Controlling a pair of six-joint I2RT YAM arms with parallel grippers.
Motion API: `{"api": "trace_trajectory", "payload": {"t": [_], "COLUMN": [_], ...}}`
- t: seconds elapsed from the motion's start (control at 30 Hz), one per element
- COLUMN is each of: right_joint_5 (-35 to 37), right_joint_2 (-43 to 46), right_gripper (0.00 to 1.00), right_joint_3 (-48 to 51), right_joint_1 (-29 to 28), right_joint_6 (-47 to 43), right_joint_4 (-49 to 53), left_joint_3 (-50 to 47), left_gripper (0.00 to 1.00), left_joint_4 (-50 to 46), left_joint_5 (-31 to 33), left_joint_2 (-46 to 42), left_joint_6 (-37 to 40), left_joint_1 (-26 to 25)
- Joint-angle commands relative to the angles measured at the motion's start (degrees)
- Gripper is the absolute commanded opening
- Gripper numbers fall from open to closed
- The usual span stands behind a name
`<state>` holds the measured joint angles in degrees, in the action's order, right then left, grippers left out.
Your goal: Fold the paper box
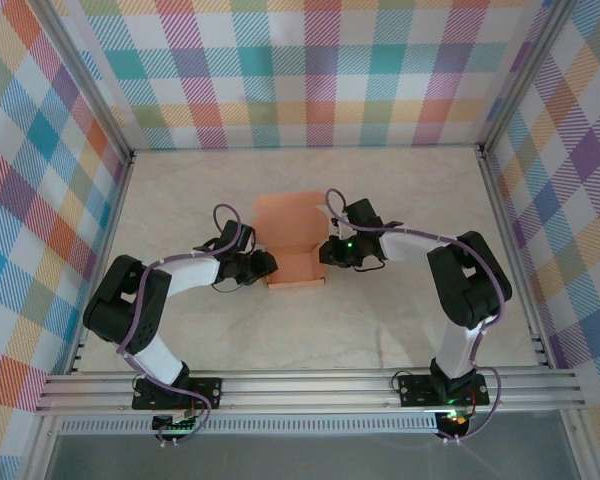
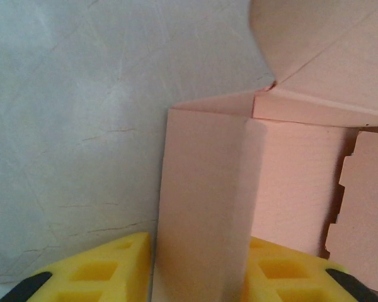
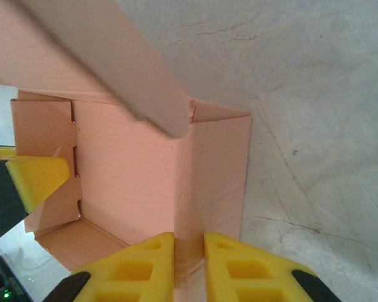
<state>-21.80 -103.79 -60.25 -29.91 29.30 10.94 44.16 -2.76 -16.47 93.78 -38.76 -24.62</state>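
Item: box point(image 1: 292, 238), salmon card, sitting mid-table point(image 1: 410, 200) between the two grippers and touching both.

Condition: standing part-formed. The floor is lying flat, the left and right walls are rising upright, and the lid point(image 1: 290, 208) is hanging open at the far end. Judged roughly midway. The left wall is doubling inward but not seating flat. A notched tab panel point(image 2: 359, 189) is standing loose inside. Seating the walls and closing and tucking the lid are remaining.

left gripper point(image 1: 264, 265): fingers point(image 2: 113, 264) straddling the doubled left wall and pinching it across a broad fold.

right gripper point(image 1: 327, 250): fingers point(image 3: 145, 264) pressing nearly together on the thin right wall.

Obscured: the lid is blurring across both wrist views and hiding the far corners, and its tilt is proving hard to judge. Whether any tab is locking into the floor is not showing. The grippers are covering the near corners from above.
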Motion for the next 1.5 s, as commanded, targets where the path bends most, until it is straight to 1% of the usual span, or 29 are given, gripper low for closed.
{"api": "trace_trajectory", "payload": {"t": [0.0,0.33,0.57,0.7,0.77,0.8,0.9,1.07,1.17,1.27,1.47], "right_joint_5": [7.04,18.97,30.14,37.25,39.33,39.84,40.17,40.42,41.14,43.26,46.53], "right_joint_2": [-2.21,-5.57,-8.54,-10.82,-11.73,-12.08,-12.74,-13.46,-13.94,-14.83,-17.29], "right_gripper": [0.18,0.16,0.14,0.06,0.06,0.08,0.17,0.18,0.11,0.01,0.00], "right_joint_3": [-1.71,-7.61,-13.91,-17.91,-19.31,-19.84,-20.95,-21.91,-22.83,-24.27,-26.53], "right_joint_1": [-2.09,-6.53,-10.40,-12.77,-13.65,-14.02,-14.67,-15.09,-15.31,-16.03,-16.92], "right_joint_6": [-1.81,-3.54,-4.82,-4.30,-3.95,-3.75,-3.29,-2.92,-2.94,-3.16,-2.94], "right_joint_4": [8.17,18.20,27.47,32.74,34.37,34.81,35.27,35.64,36.30,38.02,41.07], "left_joint_3": [0.33,0.20,-0.45,-0.69,-0.72,-0.79,-0.82,-1.20,-1.45,-1.66,-1.92], "left_gripper": [0.35,0.35,0.35,0.35,0.35,0.35,0.35,0.35,0.35,0.35,0.35], "left_joint_4": [0.49,0.82,1.20,1.45,1.50,1.45,1.37,1.49,1.36,1.37,1.36], "left_joint_5": [-0.01,-0.41,-0.48,-0.59,-0.66,-0.71,-0.67,-0.67,-0.49,-0.31,-0.31], "left_joint_2": [0.70,0.57,0.25,0.07,0.00,-0.05,-0.01,-0.44,-0.74,-0.92,-1.36], "left_joint_6": [0.73,1.12,1.28,1.29,1.35,1.42,1.67,1.59,1.72,1.68,1.68], "left_joint_1": [-0.50,-0.50,-0.47,-0.45,-0.43,-0.46,-0.47,-0.42,-0.39,-0.43,-0.43]}}
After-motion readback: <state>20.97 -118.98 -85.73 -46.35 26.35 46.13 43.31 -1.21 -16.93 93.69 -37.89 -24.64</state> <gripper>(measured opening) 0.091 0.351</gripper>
